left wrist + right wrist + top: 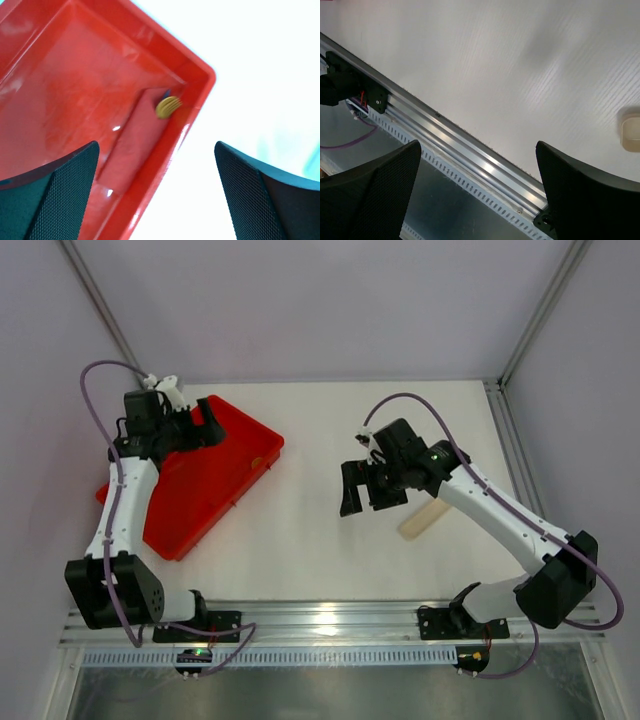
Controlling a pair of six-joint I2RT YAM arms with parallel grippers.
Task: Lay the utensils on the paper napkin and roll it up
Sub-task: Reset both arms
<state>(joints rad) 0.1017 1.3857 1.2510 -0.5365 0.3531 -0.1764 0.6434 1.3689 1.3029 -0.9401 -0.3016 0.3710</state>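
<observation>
Your left tool (155, 145) is spread above the tray (200, 75) at the surface's (320, 540) far-left corner. The rolled paper napkin (137, 137) lies in a tray corner, utensils (168, 106) poking out. Lift straight up, clear of it. Your right tool (478, 145) is spread and empty.

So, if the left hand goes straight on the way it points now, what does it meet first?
Most likely the rolled paper napkin, which lies along the wall of the red tray with a utensil tip sticking out. The open left hand frames it, though depth is unclear.
</observation>
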